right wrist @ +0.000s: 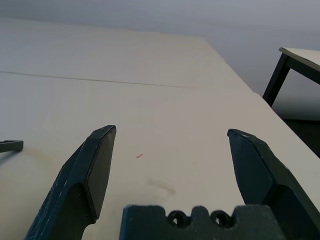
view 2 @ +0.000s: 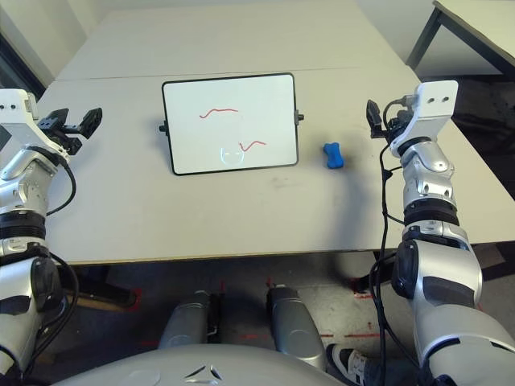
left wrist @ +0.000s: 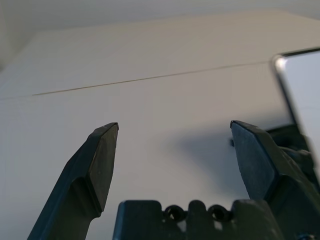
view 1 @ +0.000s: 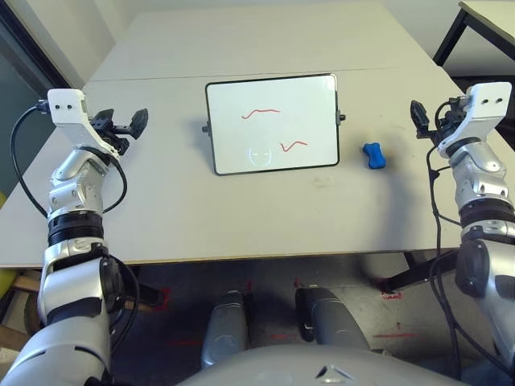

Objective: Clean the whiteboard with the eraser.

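The whiteboard (view 1: 310,108) lies at the middle of the table, black-framed, with two thin red squiggles (view 1: 261,113) on it. To its right, a short gap away, the small blue eraser (view 1: 373,155) rests on the table top. My left gripper (view 1: 127,123) hovers open and empty left of the board. In the left wrist view the board's corner (left wrist: 302,85) shows past one finger (left wrist: 255,160). Right of the eraser, near the table's right edge, my right gripper (view 1: 429,115) is open with nothing in it. Its fingers (right wrist: 97,165) stand wide apart over bare table.
The pale table (view 1: 201,209) has a seam (view 1: 145,78) running across behind the board. Its front edge is close to me. A second table with black legs (view 1: 451,36) stands at the back right. A faint smudge (view 1: 322,183) marks the surface in front of the board.
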